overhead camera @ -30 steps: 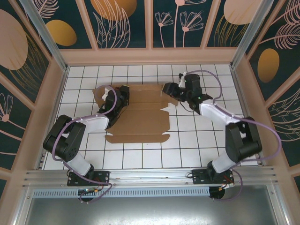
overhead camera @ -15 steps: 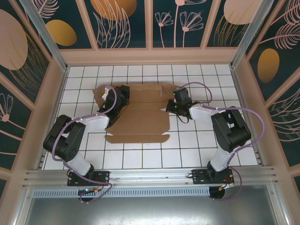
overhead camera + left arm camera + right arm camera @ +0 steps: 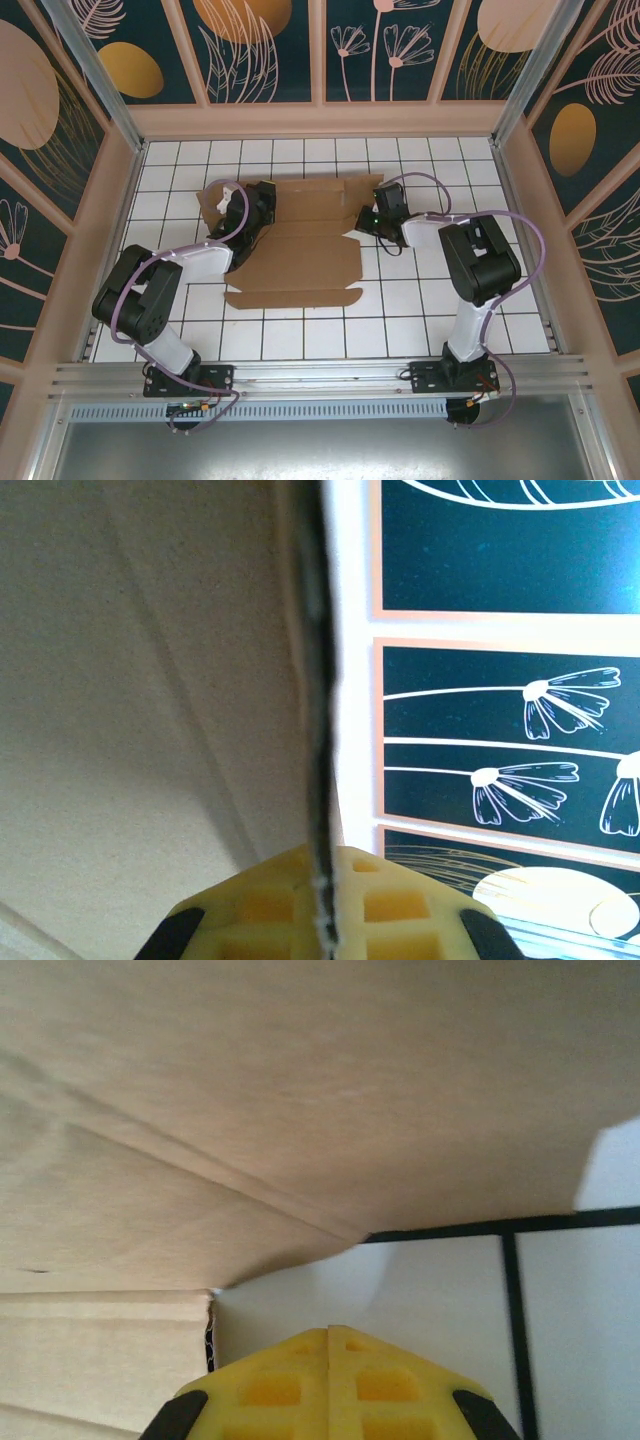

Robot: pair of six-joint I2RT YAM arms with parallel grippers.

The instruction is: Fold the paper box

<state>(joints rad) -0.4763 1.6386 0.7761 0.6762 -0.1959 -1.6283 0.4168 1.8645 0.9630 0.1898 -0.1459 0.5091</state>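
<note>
The paper box (image 3: 300, 255) is a brown corrugated sheet with flaps and notches, lying mostly flat on the white tiled table. My left gripper (image 3: 250, 208) is at its far left part and is shut on a raised flap. In the left wrist view the flap's thin edge (image 3: 320, 730) runs between the yellow fingers (image 3: 400, 900). My right gripper (image 3: 362, 224) sits low at the sheet's right edge. In the right wrist view its yellow fingers (image 3: 390, 1380) are pressed together with nothing between them, just under a lifted cardboard flap (image 3: 300, 1090).
The tiled table (image 3: 420, 310) is enclosed by pink-framed walls with dark floral panels (image 3: 270, 50) at the back and sides. An aluminium rail (image 3: 320, 375) carrying both arm bases runs along the near edge. Bare tiles lie in front of and right of the sheet.
The right arm folded inward and its gripper moved from the sheet's far right corner down to its right edge. The left gripper and its flap have not moved.
</note>
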